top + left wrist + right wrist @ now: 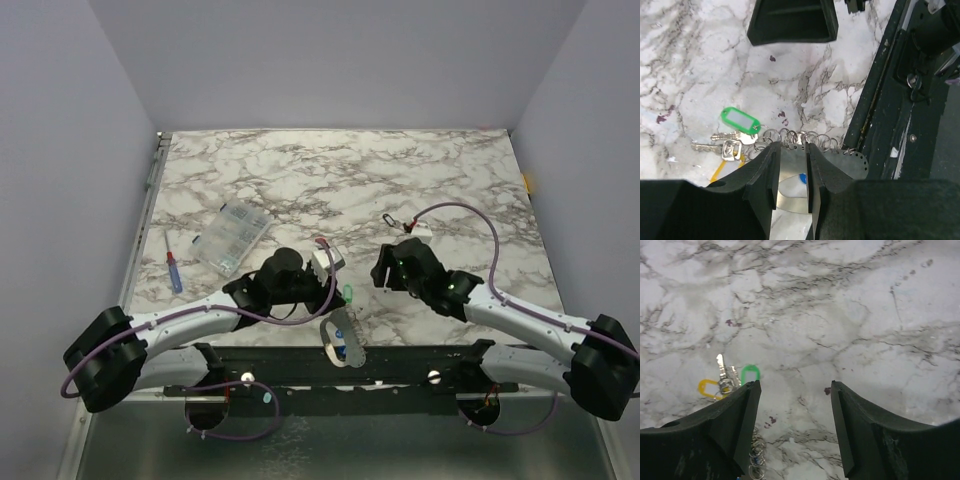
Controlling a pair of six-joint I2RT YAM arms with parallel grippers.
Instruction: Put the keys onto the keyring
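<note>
The keyring (341,341), a pale oval edged with a coil of small rings, lies by the table's front edge. In the left wrist view the keyring (790,190) shows below and between the fingers (765,175). Small silver keys (722,137) with a green tag (740,120) and a yellow tag (722,170) lie at its far end; something blue (801,178) shows on the oval. My left gripper (791,146) hovers over the keyring with a narrow gap, nothing between the jaws. My right gripper (795,390) is wide open and empty, right of the keys (724,372) and green tag (750,374).
A clear compartment box (232,238) and a red-and-blue screwdriver (173,270) lie at the left. A small dark clip (395,220) lies behind the right gripper (385,272). The black rail (400,362) runs along the front edge, right beside the keyring.
</note>
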